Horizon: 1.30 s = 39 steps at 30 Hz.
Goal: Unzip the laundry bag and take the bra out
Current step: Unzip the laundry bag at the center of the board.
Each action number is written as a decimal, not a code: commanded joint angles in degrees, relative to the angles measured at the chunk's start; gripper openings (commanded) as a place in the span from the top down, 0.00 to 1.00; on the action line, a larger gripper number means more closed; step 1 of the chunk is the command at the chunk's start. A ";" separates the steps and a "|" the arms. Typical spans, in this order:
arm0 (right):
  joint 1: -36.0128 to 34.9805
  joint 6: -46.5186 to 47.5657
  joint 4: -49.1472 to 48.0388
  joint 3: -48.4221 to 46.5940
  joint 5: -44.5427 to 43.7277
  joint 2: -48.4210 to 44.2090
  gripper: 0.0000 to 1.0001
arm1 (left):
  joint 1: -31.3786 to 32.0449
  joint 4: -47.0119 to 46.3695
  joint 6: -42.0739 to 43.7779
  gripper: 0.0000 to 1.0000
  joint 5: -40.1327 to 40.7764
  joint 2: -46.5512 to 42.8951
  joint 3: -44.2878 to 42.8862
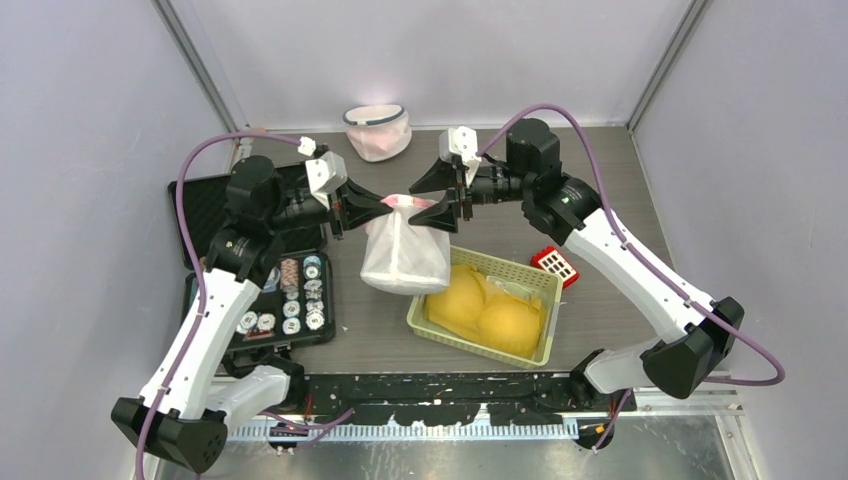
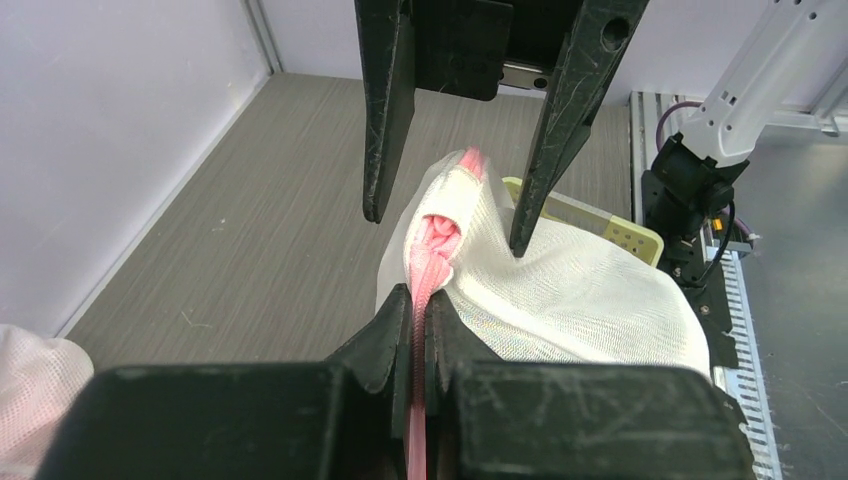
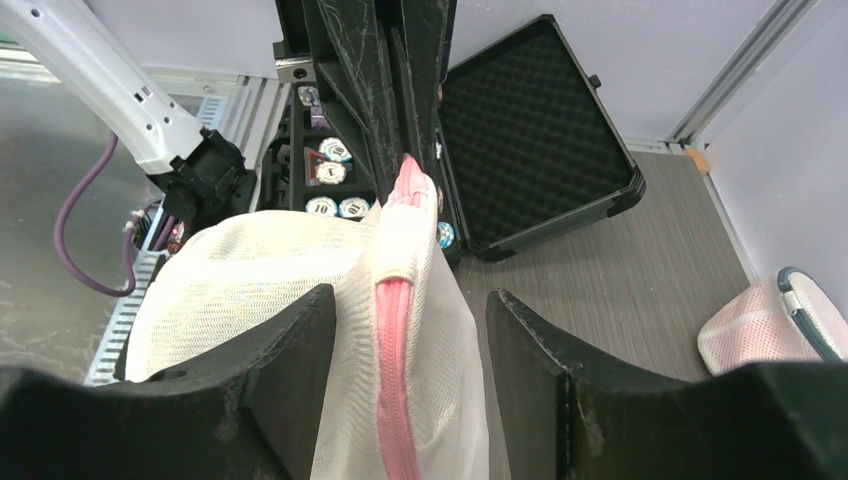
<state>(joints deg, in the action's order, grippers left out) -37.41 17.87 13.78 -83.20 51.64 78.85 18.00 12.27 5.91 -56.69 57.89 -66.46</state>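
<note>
A white mesh laundry bag (image 1: pixel 405 255) with a pink zipper hangs in the air above the table. My left gripper (image 1: pixel 392 205) is shut on the pink zipper edge (image 2: pixel 421 290) at the bag's top left. My right gripper (image 1: pixel 432 212) is open, its jaws standing either side of the bag's top right end and its zipper (image 3: pixel 393 330) without pinching it. The bag (image 2: pixel 560 290) looks full; the bra inside is hidden by the mesh. In the left wrist view the right gripper's fingers (image 2: pixel 535 160) stand over the bag's far end.
A yellow-green basket (image 1: pixel 540 285) holding yellow padded items sits under and right of the bag. A second mesh bag (image 1: pixel 378 132) lies at the back. An open black case (image 1: pixel 215 205) with poker chips (image 1: pixel 300 300) is at left. A small red and white object (image 1: pixel 555 263) lies right of the basket.
</note>
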 commanded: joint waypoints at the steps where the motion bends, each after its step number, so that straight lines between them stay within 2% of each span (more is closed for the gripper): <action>1: -0.29 -2.47 -3.72 0.26 -0.69 -2.25 0.39 | -0.07 -5.58 -2.61 1.00 -1.70 -0.06 -1.11; 7: -0.27 -6.28 -7.58 0.85 -1.25 -1.76 0.39 | -0.06 -7.84 -5.51 1.00 -2.24 0.21 -0.47; 14: -0.26 -8.32 -9.52 0.40 -0.32 -0.31 0.50 | -0.07 -8.41 -5.65 1.00 -2.04 0.26 -0.34; 20: -0.30 -9.94 -11.32 -0.02 0.57 0.75 0.52 | -0.07 -8.45 -5.65 1.00 -1.67 0.54 -0.51; 23: -0.21 -9.87 -11.24 -0.13 0.37 1.11 0.59 | -0.07 -8.49 -5.65 1.00 -1.27 0.60 -0.62; 26: -0.25 -9.84 -11.17 -0.23 0.32 1.26 0.78 | -0.07 -6.63 -5.67 1.00 0.59 0.67 -1.01; 27: -0.28 -9.55 -10.93 -0.35 0.35 1.26 0.85 | -0.07 -5.33 -5.65 0.98 2.12 0.57 -1.38; 30: -0.25 -7.40 -8.52 -0.55 -0.23 0.93 0.99 | -0.45 -1.03 -6.48 0.75 5.13 -0.19 -2.78; 34: -0.25 -2.09 -3.93 0.11 -0.77 -0.08 0.99 | -1.48 3.09 -11.04 0.58 7.19 -0.56 -4.67; 39: -0.24 1.49 -2.36 1.17 -1.45 -1.15 0.99 | -2.75 5.26 -19.03 0.55 5.00 0.96 -6.92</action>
<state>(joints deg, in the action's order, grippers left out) -37.39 15.33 10.28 -81.97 50.54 80.29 16.12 16.03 -5.50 -51.20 58.70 -69.97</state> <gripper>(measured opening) 0.055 0.441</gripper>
